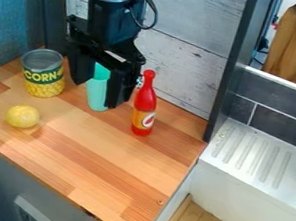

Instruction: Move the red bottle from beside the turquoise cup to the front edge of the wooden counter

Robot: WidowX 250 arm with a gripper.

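Low at the turquoise cup [97, 96], the black gripper [96, 93] hung, jaws spread; a centred grip likely needed clearance from the red bottle [145, 102], right.

End effector [99, 95]: black. Cup [98, 87]: mint-teal. Bottle [145, 103]: red, yellow-orange label with white-and-red emblem. Can [43, 77]: silver top, green label band, yellow lettering, yellow kernel print. Lemon [22, 117]: yellow. Desk [98, 159]: orange-tan and reddish-brown wood strips. Tiles [271, 93]: dark grey, pale grout grid.
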